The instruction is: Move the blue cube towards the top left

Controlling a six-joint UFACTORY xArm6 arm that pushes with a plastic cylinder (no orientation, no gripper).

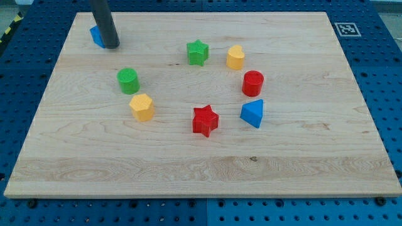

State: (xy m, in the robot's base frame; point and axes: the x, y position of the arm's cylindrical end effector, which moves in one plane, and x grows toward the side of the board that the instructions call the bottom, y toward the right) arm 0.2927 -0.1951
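The blue cube lies near the board's top left corner, mostly hidden behind the dark rod. My tip rests on the board just right of the cube and touches or nearly touches it. Only the cube's left part shows.
On the wooden board lie a green star, a yellow block, a red cylinder, a blue triangular block, a red star, a yellow hexagonal block and a green cylinder. The board's left edge is close to the cube.
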